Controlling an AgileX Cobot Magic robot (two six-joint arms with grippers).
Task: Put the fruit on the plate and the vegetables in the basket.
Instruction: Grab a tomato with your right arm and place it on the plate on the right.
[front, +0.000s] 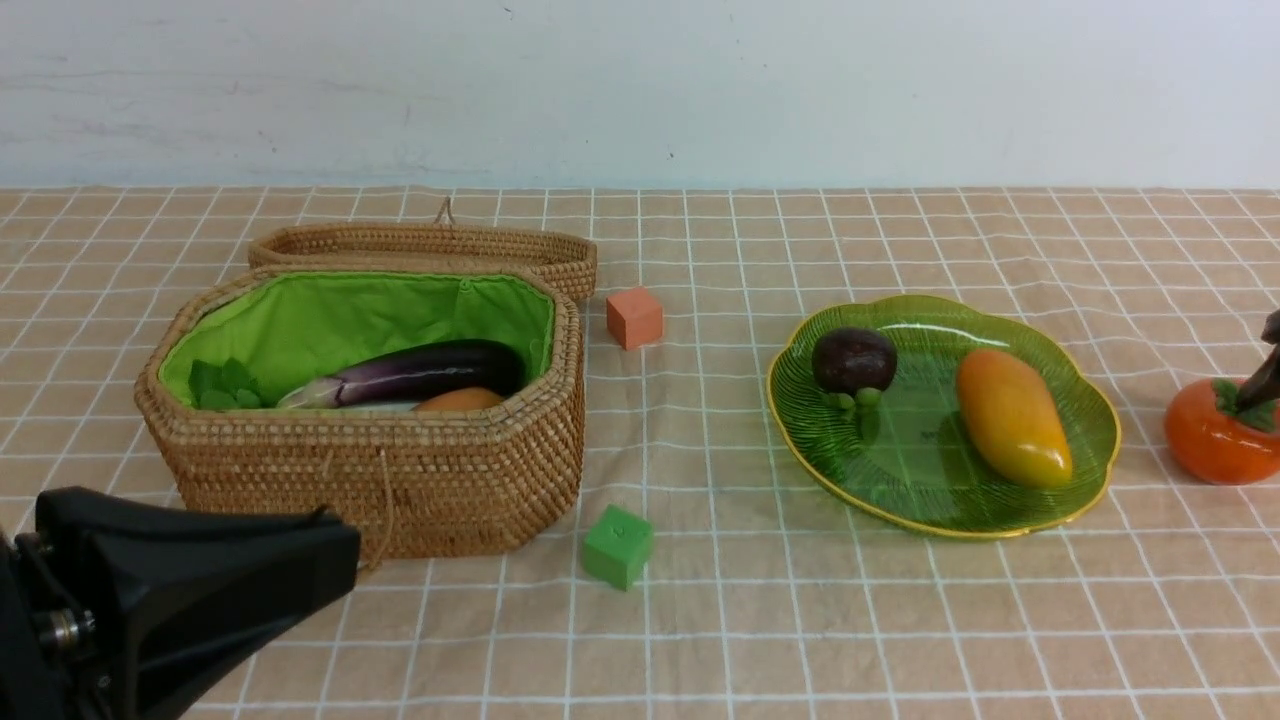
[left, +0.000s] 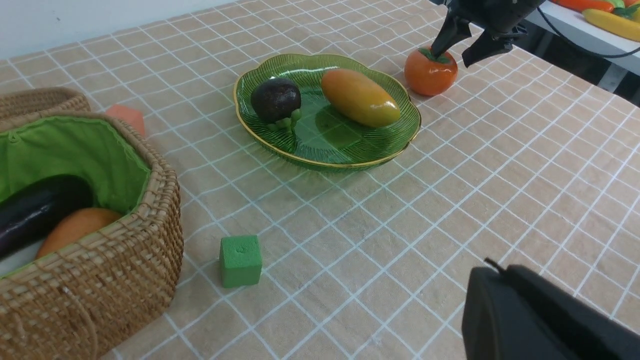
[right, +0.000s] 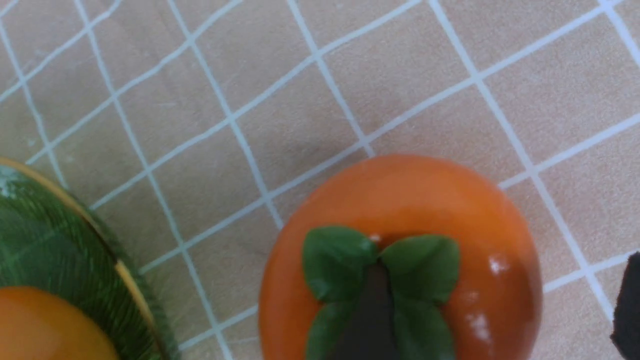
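Altogether two fruits on plate (front: 1085, 440), one persimmon (front: 1215, 440) outside, two cubes

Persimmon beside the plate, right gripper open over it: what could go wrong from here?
1. One fingertip of the right gripper sits on the leaf cap of the persimmon rather than beside it, so closing may pinch off-centre and squirt the glossy fruit away.
2. The persimmon stands on the cloth close to the plate; a nudge could roll it against the rim.
3. The mango and mangosteen already fill much of the plate, so a careless drop could knock them.
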